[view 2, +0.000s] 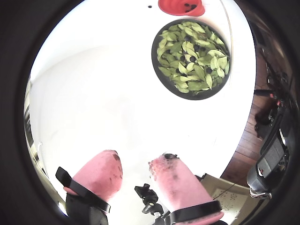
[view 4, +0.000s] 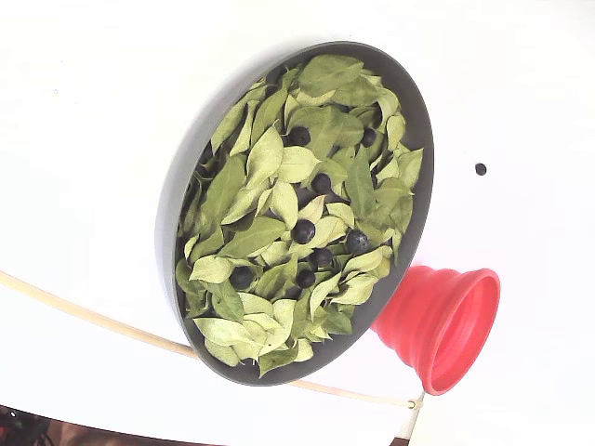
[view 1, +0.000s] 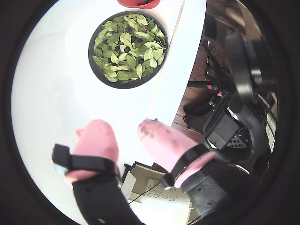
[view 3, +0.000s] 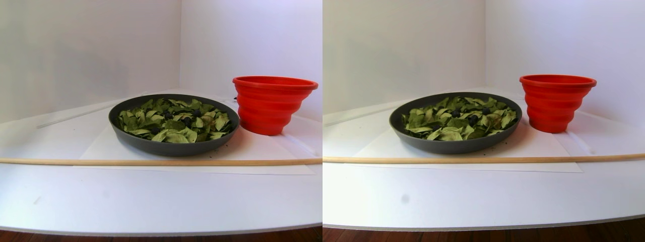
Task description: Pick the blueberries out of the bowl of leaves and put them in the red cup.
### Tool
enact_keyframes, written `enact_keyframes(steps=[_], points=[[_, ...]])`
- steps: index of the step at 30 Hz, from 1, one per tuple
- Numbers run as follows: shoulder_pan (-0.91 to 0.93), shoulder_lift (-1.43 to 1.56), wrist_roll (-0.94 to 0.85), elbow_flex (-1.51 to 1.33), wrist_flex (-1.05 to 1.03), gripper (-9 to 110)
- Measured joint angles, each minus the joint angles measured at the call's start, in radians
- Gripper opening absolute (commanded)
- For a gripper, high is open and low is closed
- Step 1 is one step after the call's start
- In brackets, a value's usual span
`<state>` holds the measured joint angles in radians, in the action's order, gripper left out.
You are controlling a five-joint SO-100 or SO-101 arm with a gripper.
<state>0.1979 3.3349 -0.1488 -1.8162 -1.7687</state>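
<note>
The dark grey bowl (view 4: 177, 195) holds green leaves (view 4: 251, 186) with several blueberries (view 4: 303, 230) scattered among them. Beside it stands the red cup (view 4: 437, 316); a wrist view shows dark berries inside the cup (view 2: 180, 5). In both wrist views the bowl (view 1: 92, 47) (view 2: 153, 54) lies far ahead of the pink fingers. My gripper (view 1: 123, 124) (view 2: 136, 158) is open and empty, high over the white table and well short of the bowl. It does not show in the stereo pair view or the fixed view.
A thin wooden stick (view 3: 151, 162) (view 4: 93, 316) lies across the table in front of the bowl. A tiny black dot (view 4: 481, 169) marks the table beyond the bowl. Past the table's edge are a wooden floor, cables and black equipment (view 1: 225, 126).
</note>
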Motion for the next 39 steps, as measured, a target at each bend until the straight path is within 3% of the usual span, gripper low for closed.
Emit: enact_keyframes(steps=[39], points=[[-0.060,0.000,0.000,0.000,0.000,11]])
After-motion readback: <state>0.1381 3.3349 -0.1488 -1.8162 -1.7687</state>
